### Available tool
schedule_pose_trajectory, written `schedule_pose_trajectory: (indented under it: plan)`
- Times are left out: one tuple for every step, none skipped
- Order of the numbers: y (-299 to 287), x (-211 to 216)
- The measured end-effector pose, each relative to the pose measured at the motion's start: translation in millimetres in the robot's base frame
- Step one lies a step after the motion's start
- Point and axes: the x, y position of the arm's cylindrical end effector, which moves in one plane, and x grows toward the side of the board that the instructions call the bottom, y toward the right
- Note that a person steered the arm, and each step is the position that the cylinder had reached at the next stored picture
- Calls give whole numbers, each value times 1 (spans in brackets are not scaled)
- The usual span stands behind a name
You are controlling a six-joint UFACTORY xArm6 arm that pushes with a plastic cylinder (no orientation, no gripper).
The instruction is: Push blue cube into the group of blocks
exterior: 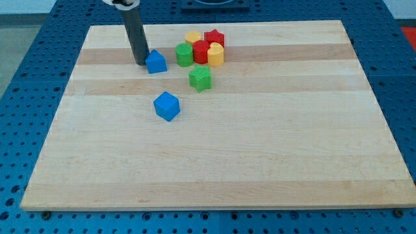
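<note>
Blue cube (167, 106) sits alone on the wooden board (260, 162), at about seven o'clock from the green star block (200, 78) and below the cluster, so it needs shoving toward one o'clock. My tip (141, 63), a bare rod with nothing to open or close, rests against the blue house-shaped block (155, 62) instead, at eleven o'clock from the cube. It looks matte, turned corner-on.

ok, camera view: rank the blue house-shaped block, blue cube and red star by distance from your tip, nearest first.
1. Blue house-shaped block: right beside my tip, on its view-right side, apparently touching.
2. Blue cube: alone, toward the view's bottom and slightly right of my tip.
3. Red star: far side of the cluster, toward the view's top right.
</note>
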Motion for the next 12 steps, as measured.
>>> schedule_pose_trajectory:
  plan:
    - [23,6]
    - [48,14]
    - [60,14]
    - [60,14]
    - [54,18]
    - [40,53]
    - [28,85]
    - [25,97]
    - [32,98]
    - [86,98]
    - [127,96]
    - [112,103]
